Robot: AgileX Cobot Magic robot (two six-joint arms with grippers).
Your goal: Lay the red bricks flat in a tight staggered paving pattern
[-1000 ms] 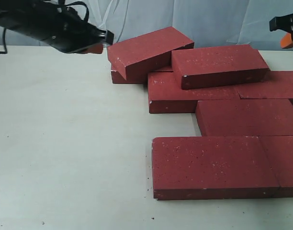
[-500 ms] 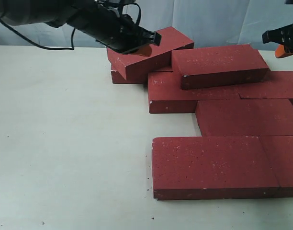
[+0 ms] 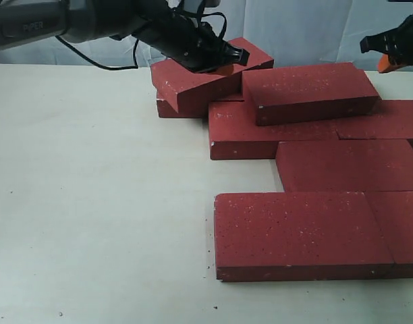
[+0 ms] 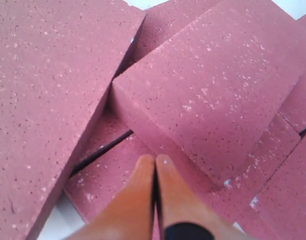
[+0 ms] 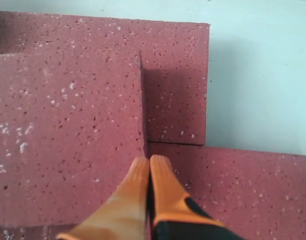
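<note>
Two bricks (image 3: 308,91) are sitting stacked by the table's (image 3: 92,202) far edge; left gripper (image 3: 232,57), fingers together, is swinging in onto tilted brick (image 3: 193,79), likely to push.

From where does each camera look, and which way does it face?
Exterior view: off the robot, looking slantwise down across the white table at dark red, speckled rectangular paving bricks; the dark left arm, left tool and right tool show at the top.
Left wrist view: at the left wrist, looking along the shut orange left tool onto overlapping bricks.
Right wrist view: at the right wrist, looking past the shut right tool at bricks and bare table.
Shared: exterior and left wrist views show the left tool over stacked bricks.
</note>
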